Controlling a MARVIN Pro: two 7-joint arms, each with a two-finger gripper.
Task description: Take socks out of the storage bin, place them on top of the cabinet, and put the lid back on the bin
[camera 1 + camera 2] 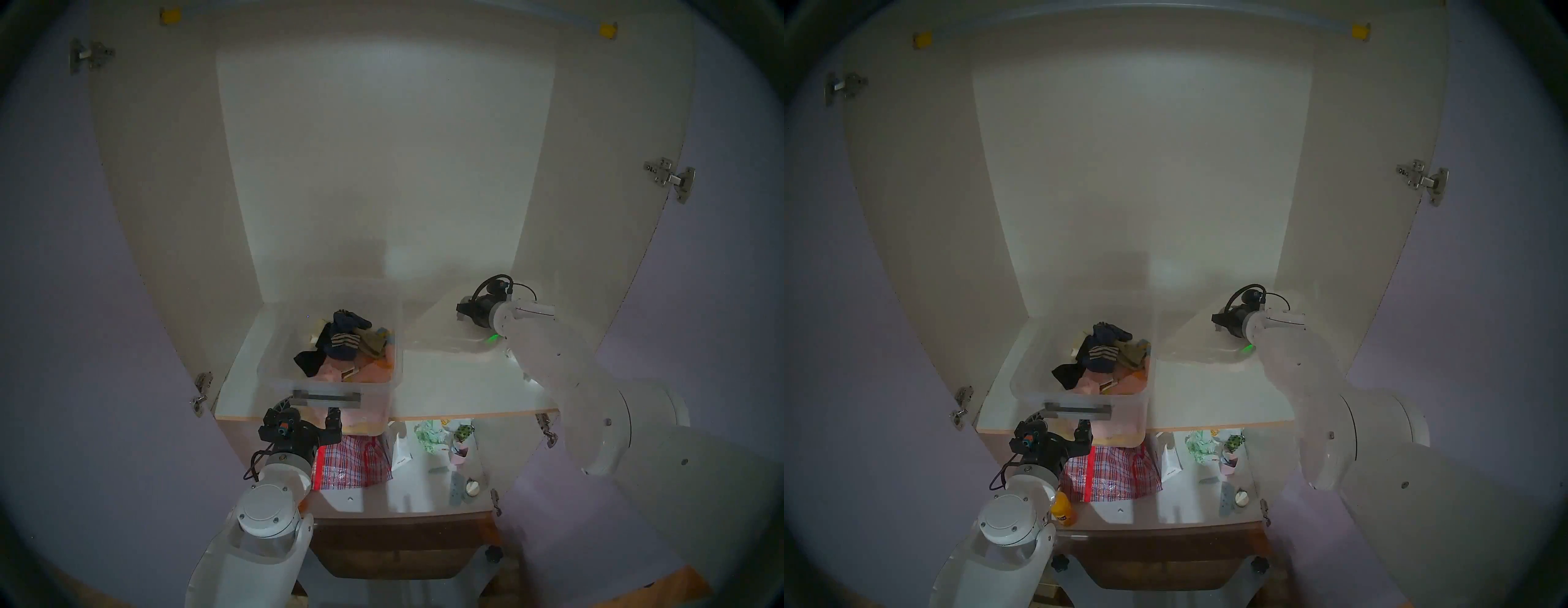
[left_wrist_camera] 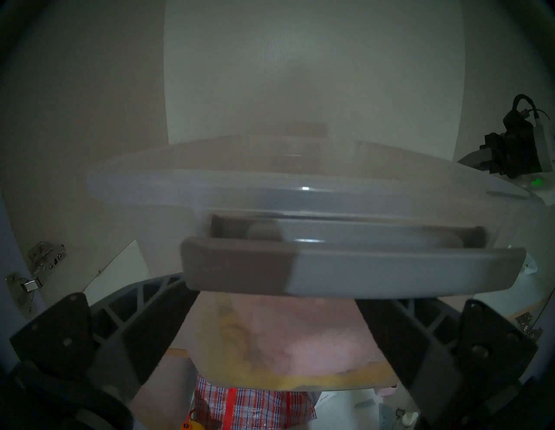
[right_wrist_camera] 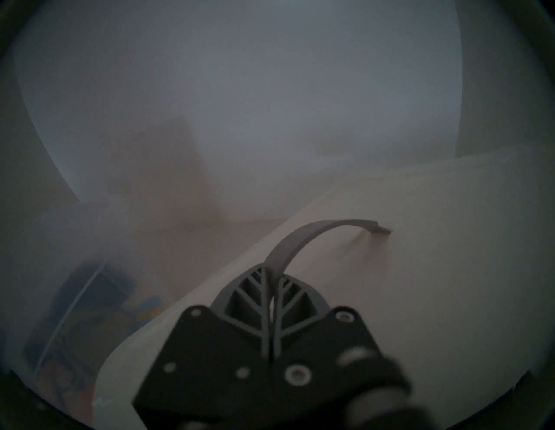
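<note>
Right gripper (image 3: 271, 295), clamped on lid (image 3: 420, 285) strap (image 3: 303, 240), holds it tilted beside bin (image 1: 271, 361); next, seat it squarely on bin.

No text or label can be read anywhere.

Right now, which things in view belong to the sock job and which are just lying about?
Job:
- clear bin, open, on the shelf
- lid, tilted, its strap handle pinched by the right gripper
- left gripper, open, in front of the bin's bar handle

White socks: cannot make them out.

Lying about:
- striped navy sock
- black sock
- checked bag
- orange bottle
</note>
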